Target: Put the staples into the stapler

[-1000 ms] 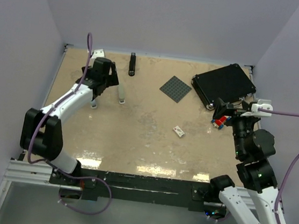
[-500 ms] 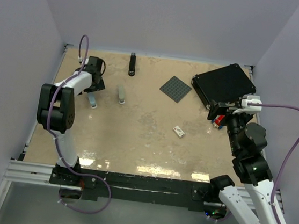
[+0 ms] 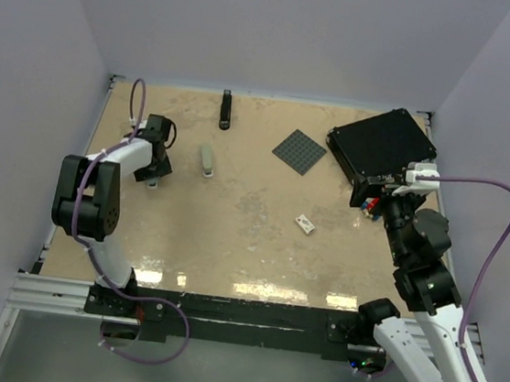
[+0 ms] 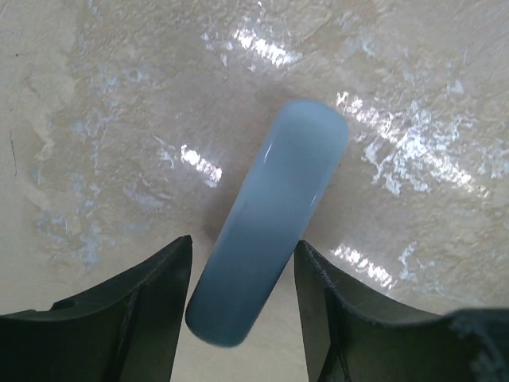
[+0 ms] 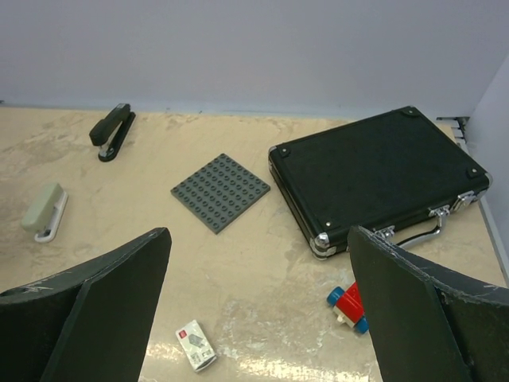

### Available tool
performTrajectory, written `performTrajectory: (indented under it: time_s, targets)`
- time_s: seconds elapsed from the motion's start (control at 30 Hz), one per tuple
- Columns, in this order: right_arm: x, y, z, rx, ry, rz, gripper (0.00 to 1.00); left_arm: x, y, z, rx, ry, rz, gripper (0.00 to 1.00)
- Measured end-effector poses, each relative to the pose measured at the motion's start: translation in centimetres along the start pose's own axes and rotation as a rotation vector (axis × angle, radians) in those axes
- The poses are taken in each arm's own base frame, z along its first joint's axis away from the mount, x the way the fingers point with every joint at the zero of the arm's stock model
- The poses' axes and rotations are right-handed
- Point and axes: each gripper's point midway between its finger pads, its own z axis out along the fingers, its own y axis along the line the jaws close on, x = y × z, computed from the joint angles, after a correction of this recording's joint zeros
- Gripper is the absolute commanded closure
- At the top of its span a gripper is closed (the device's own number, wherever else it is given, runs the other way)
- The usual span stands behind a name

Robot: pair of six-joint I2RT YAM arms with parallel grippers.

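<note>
The grey-green stapler (image 3: 206, 160) lies on the table's left half and shows at the far left of the right wrist view (image 5: 44, 211). A separate pale blue stapler (image 4: 270, 215) lies flat on the table, slanted between the fingers of my left gripper (image 4: 242, 310). The right finger is close against it and a gap shows at the left finger. In the top view my left gripper (image 3: 153, 168) covers that stapler. The staples, a small white box (image 3: 305, 223) (image 5: 196, 345), lie mid-table. My right gripper (image 5: 258, 263) (image 3: 374, 194) hovers wide open and empty.
A slim black stapler (image 3: 226, 109) lies at the back. A grey studded plate (image 3: 299, 151) and a black case (image 3: 382, 146) lie at the back right. A red-and-blue toy (image 5: 350, 309) sits below the case's corner, under my right gripper.
My left arm has drawn back to the left and come down over the pale blue stapler, its jaws narrowing around it. My right gripper has shifted slightly toward me, still open.
</note>
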Motion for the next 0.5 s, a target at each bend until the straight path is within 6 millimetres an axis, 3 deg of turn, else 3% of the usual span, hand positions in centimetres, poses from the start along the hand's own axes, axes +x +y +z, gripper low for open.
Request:
performTrajectory:
  time_s: [0.23,0.5]
  targets:
    - [0.0,0.6,-0.1,-0.033,-0.004,0.016,0.02,0.6,-0.2,-0.9,0.046,0.005,-0.022,0.55]
    - [0.3,1.3,0.0,-0.064,0.007,0.036,0.01,3.2,-1.3,-1.4,0.112,0.047,-0.019,0.58]
